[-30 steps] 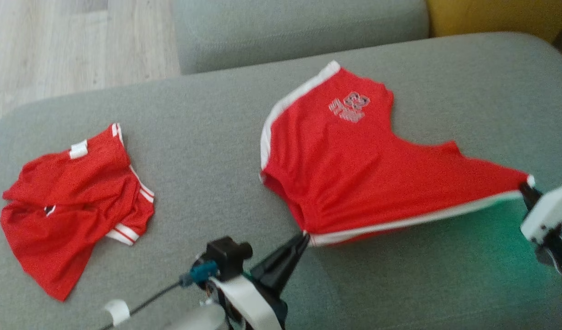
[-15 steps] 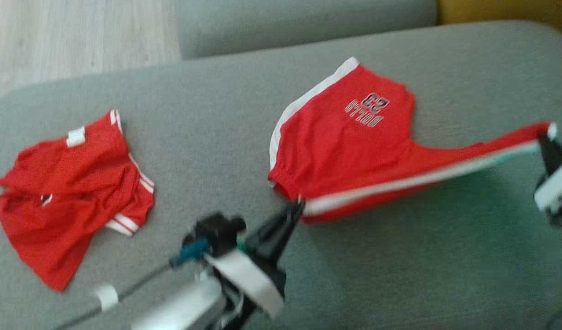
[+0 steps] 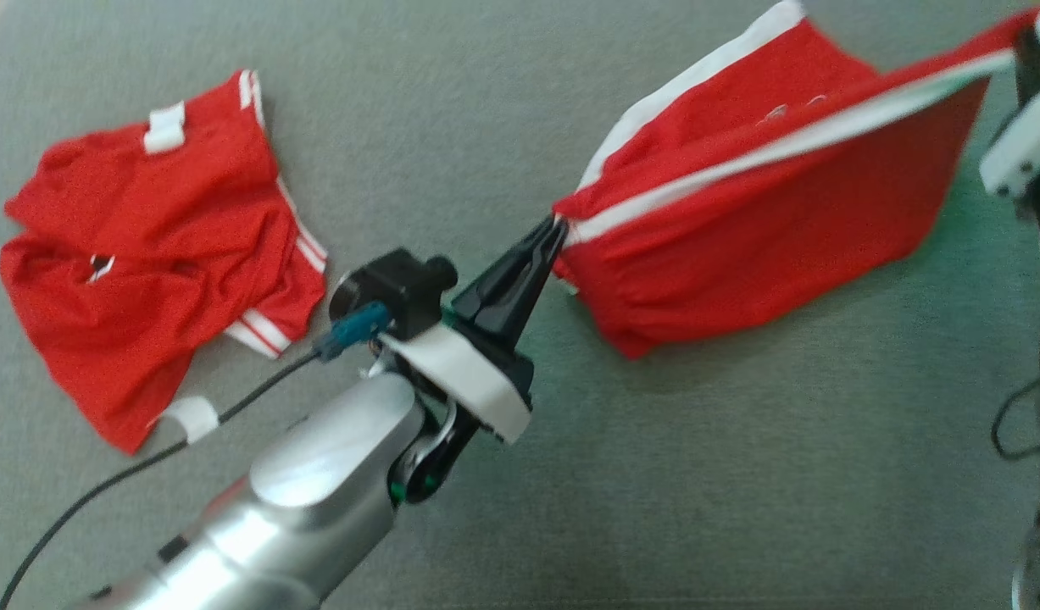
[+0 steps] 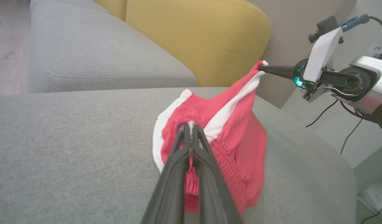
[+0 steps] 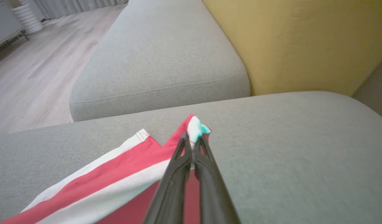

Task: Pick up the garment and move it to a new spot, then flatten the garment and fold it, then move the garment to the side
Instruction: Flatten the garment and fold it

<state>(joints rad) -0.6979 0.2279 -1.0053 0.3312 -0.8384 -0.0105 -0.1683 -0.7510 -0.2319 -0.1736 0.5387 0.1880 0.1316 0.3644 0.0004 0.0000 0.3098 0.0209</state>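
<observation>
Grey fabric sofa cushion (image 3: 740,474) lies beneath the red shorts with white trim (image 3: 765,212) — left claw (image 3: 555,227) and right claw (image 5: 191,138) each clamped on a corner, stretching the top edge taut — probably so the shorts lie down flat.

**Camera layout on this rig: one head cam, two wrist cams**

Head cam looks steeply down on the grey sofa seat (image 3: 486,127), fairly close in. Left wrist cam sits low and sights along the left end effector (image 4: 191,126) across the seat toward the yellow cushion (image 4: 194,40), catching the right end effector (image 4: 261,67) side-on. Right wrist cam peers down its own fingers (image 5: 173,186), really tight, facing that same yellow cushion with the wood floor (image 5: 32,71) off to its left. All three share the red shorts (image 3: 740,195) strung between the arms.
</observation>
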